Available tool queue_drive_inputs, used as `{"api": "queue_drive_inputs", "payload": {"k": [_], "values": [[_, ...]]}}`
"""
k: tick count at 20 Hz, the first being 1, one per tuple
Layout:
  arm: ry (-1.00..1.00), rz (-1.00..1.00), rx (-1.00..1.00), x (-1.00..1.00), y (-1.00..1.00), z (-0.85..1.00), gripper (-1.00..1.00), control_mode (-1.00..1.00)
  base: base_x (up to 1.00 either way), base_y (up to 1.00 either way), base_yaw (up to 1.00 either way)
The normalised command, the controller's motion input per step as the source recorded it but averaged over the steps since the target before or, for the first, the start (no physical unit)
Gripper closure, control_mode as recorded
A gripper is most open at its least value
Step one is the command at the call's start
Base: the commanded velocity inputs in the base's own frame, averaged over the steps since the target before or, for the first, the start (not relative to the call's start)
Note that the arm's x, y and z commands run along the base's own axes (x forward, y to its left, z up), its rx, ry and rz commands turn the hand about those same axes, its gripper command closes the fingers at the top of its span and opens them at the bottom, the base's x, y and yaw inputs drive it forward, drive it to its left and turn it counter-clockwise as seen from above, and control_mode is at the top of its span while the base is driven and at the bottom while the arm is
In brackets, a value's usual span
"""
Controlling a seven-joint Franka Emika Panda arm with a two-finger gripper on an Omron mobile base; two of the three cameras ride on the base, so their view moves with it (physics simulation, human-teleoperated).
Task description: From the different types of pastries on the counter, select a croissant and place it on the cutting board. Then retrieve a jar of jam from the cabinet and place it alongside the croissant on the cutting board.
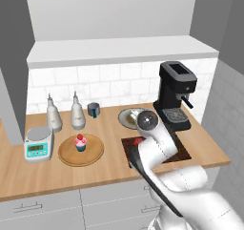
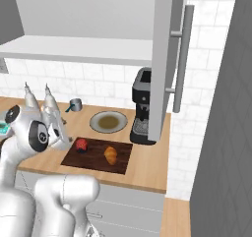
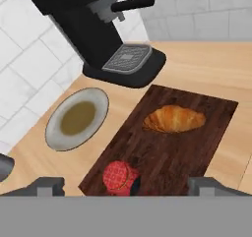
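Jam (image 3: pixel 119 176) sits just below my gripper (image 3: pixel 125 187), its red lid up, on the near end of the board (image 3: pixel 197 147). My fingers (image 3: pixel 47 186) stand wide apart, one on each side of the jar and clear of it, pinching nothing. Further along the same board lies the croissant (image 3: pixel 174 119), apart from the jar.

I judge both placements done: the jar is set down alongside the croissant, and what remains is to lift straight away without brushing the lid or knocking the jar.

From the right base view the whole board (image 2: pixel 98 155) shows, with jar (image 2: pixel 81 144) and croissant (image 2: pixel 111 155) side by side and the plate (image 2: pixel 109 121) beyond. In the left base view my arm covers most of the board (image 1: pixel 127 145), but that view gives what the others lack: the cupcake (image 1: pixel 80 142) left on its round board (image 1: pixel 95 152).
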Motion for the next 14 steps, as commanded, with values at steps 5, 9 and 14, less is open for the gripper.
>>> {"api": "queue_drive_inputs", "payload": {"k": [5,9,14], "values": [[-0.07,0.60,-0.02,-1.00,-0.02,0.67,-1.00,-1.00,0.00,0.00,0.00],[-0.15,0.60,-0.04,-1.00,-0.10,0.72,-1.00,-1.00,0.00,0.00,0.00],[-0.21,0.54,-0.01,-1.00,-0.14,0.77,-1.00,-1.00,0.00,0.00,0.00]]}}
